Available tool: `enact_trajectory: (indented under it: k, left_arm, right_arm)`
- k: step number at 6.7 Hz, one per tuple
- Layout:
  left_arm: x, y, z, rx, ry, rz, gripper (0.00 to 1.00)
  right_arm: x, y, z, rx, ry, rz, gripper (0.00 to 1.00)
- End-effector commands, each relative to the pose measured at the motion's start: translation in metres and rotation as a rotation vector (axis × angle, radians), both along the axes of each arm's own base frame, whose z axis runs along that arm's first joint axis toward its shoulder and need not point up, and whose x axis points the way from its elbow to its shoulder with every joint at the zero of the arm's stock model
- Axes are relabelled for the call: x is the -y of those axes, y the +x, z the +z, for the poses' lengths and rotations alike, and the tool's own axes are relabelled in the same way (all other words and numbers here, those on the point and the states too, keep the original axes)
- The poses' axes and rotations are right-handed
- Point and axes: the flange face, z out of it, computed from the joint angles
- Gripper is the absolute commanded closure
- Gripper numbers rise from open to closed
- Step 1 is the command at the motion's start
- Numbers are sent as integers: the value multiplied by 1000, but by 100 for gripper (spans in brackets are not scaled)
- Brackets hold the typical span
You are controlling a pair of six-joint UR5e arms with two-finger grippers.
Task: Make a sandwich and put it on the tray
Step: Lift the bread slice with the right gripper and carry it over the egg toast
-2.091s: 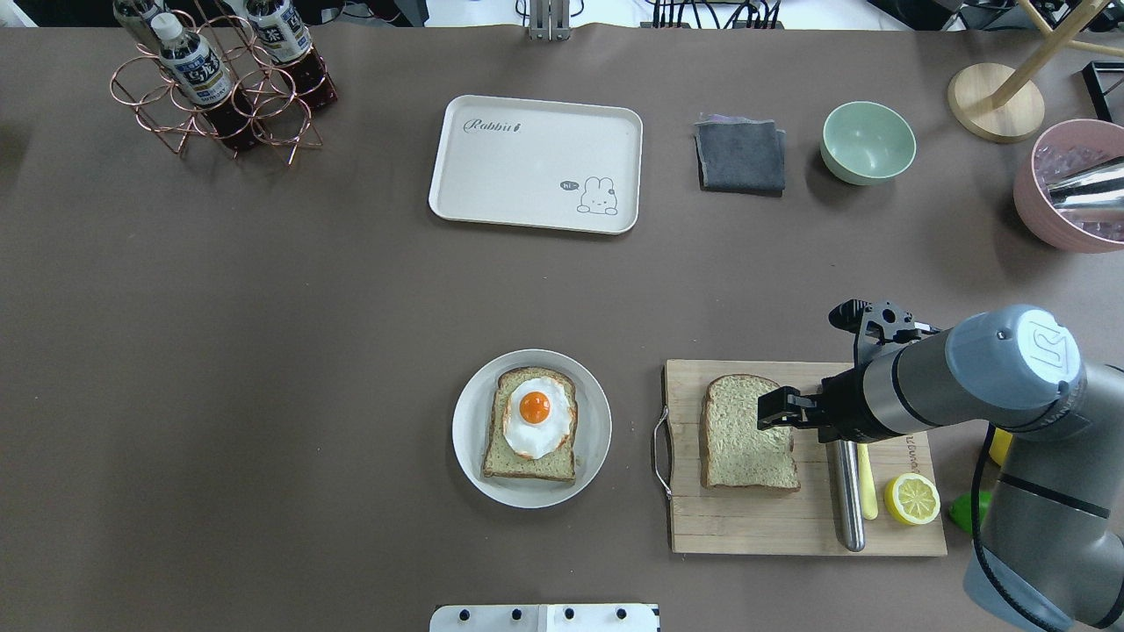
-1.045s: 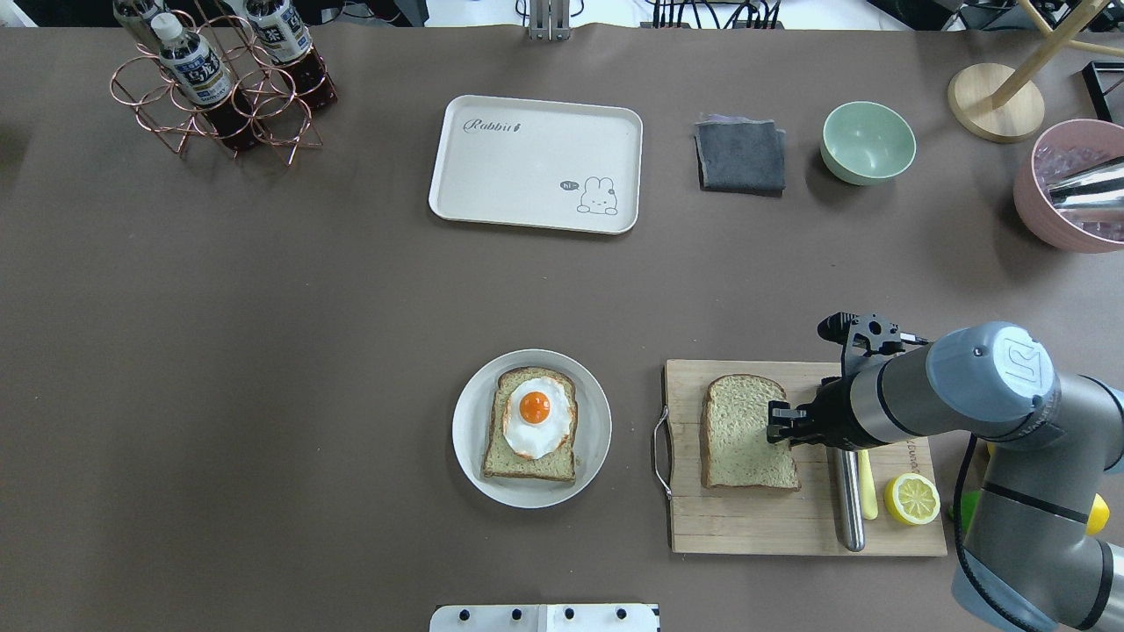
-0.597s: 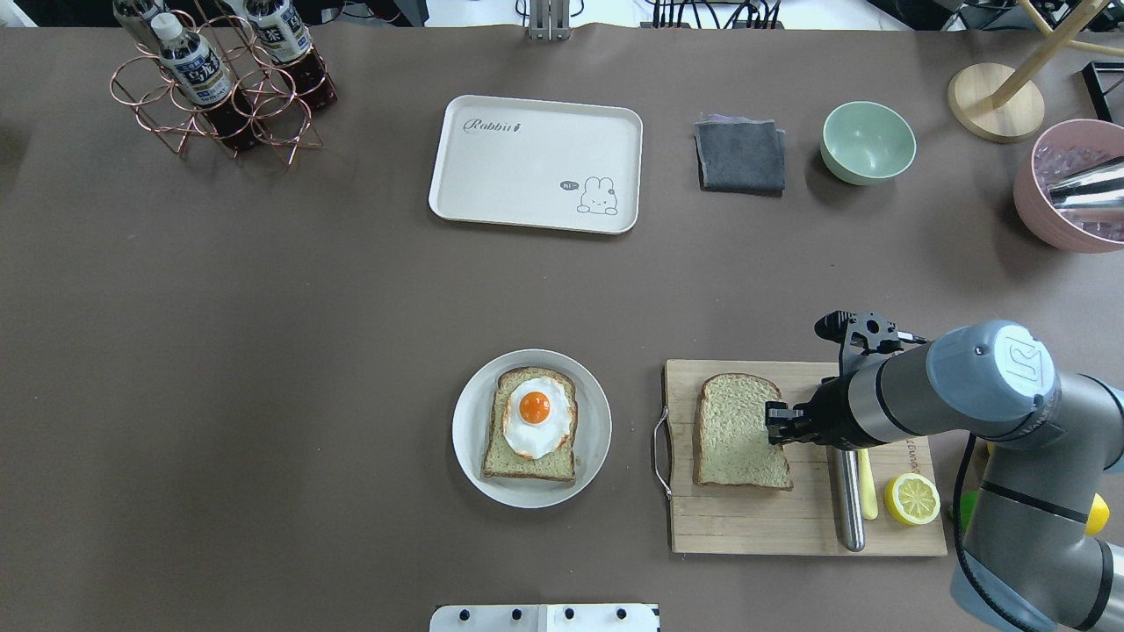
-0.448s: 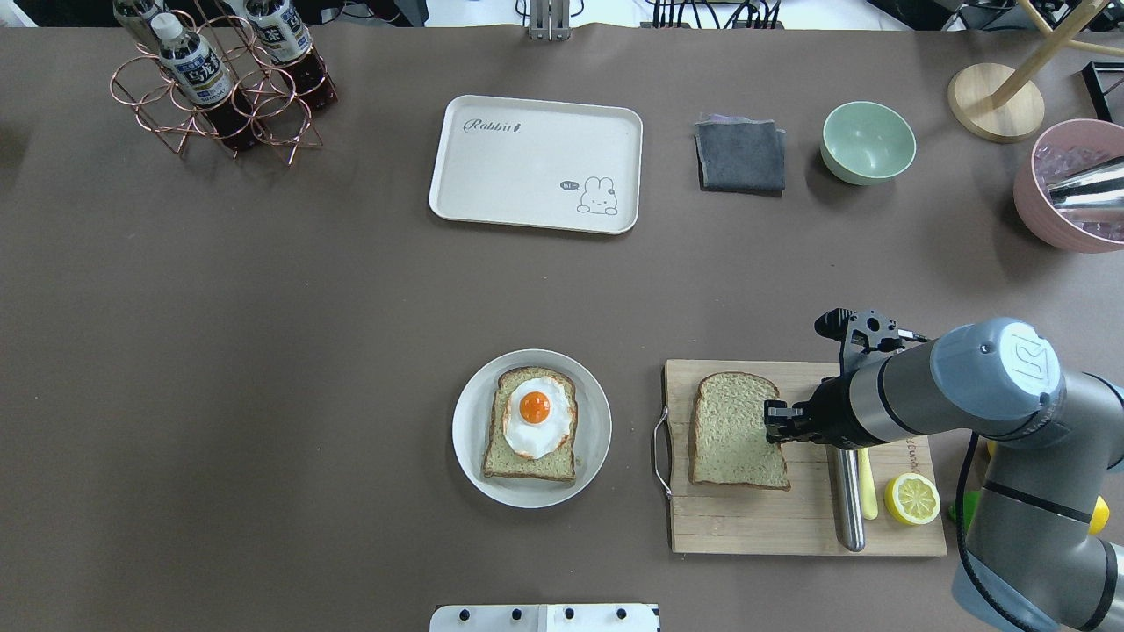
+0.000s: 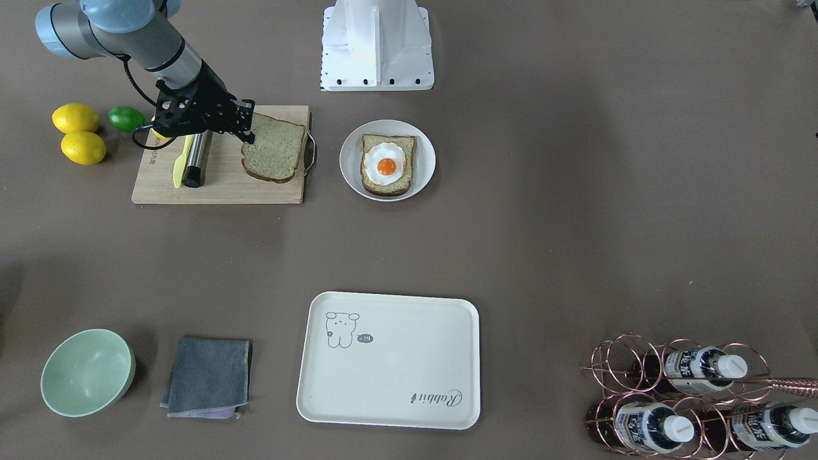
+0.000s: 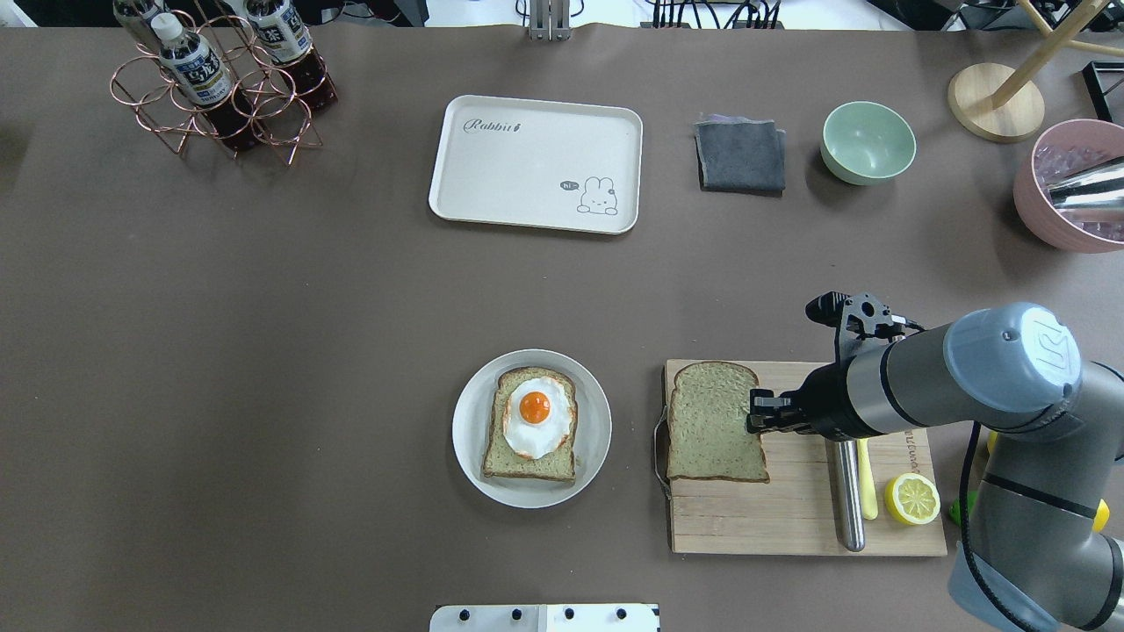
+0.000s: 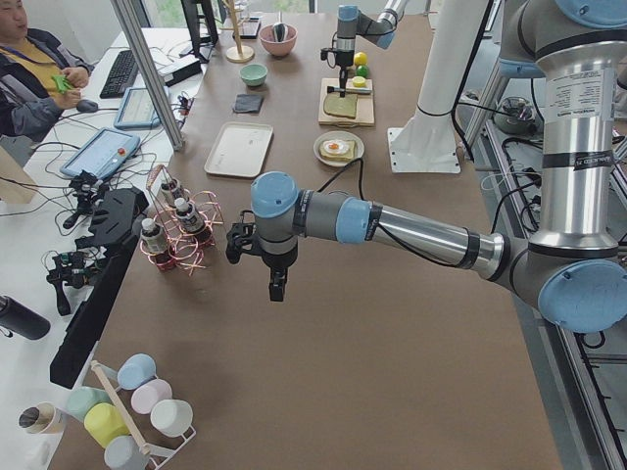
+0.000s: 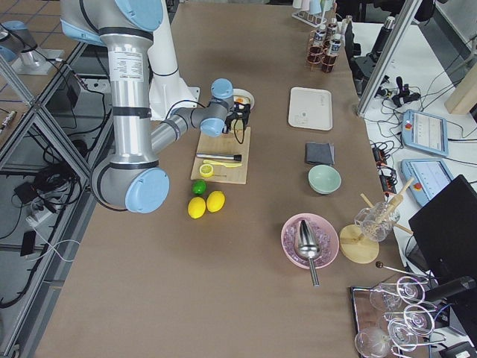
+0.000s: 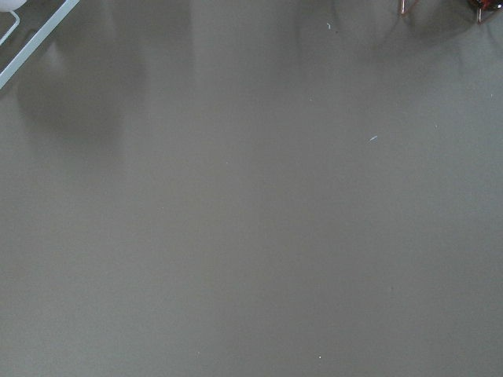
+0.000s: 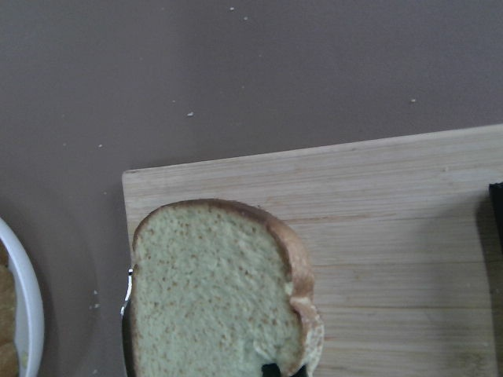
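Observation:
My right gripper (image 6: pixel 757 412) is shut on the right edge of a plain bread slice (image 6: pixel 711 421) and holds it over the left end of the wooden cutting board (image 6: pixel 790 527), where it overhangs the board's handle. The slice also shows in the right wrist view (image 10: pixel 212 298). The other bread slice (image 6: pixel 505 461) lies on the round white plate (image 6: pixel 470 439) with the fried egg (image 6: pixel 534 417) on top. The cream tray (image 6: pixel 536 164) is bare at the far middle. My left gripper (image 7: pixel 277 284) shows only in the exterior left view, over bare table; I cannot tell its state.
On the board lie a steel muddler (image 6: pixel 847 496), a yellow knife (image 6: pixel 868 483) and a lemon half (image 6: pixel 911 499). A grey cloth (image 6: pixel 740 156) and a green bowl (image 6: pixel 868 140) sit right of the tray. A bottle rack (image 6: pixel 219 79) stands far left, a pink bowl (image 6: pixel 1067 189) far right.
My right gripper came down, shut on the plain slice's right edge and has carried it left across the board toward the plate. Plate, egg and tray have not moved.

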Motion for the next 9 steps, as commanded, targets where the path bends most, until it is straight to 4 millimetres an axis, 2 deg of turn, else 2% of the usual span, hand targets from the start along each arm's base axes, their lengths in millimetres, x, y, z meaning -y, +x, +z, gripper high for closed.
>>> enact_trajectory:
  k: [1, 3, 4, 5, 6, 7, 9]
  left_arm:
    - [1, 0, 0, 0, 0, 1, 2]
    - [0, 0, 1, 2, -1, 1, 2]
    - [0, 0, 1, 2, -1, 1, 2]
    - [-1, 0, 2, 0, -3, 1, 2]
    - [-2, 0, 2, 0, -4, 1, 2]
    - [-11, 0, 9, 1, -18, 2, 2]
    - [-12, 0, 6, 1, -12, 1, 2]
  right_arm:
    - [10, -17, -42, 93, 45, -1, 100]
    - [6, -58, -84, 161, -20, -19, 100]
    - [-5, -76, -94, 172, -14, -46, 100]
    - [-5, -96, -103, 177, -12, -58, 100]
    - [-4, -119, -110, 176, -11, -66, 100]
    - [-5, -129, -107, 164, -7, -64, 100]
    - [1, -146, -113, 157, -4, -52, 100]
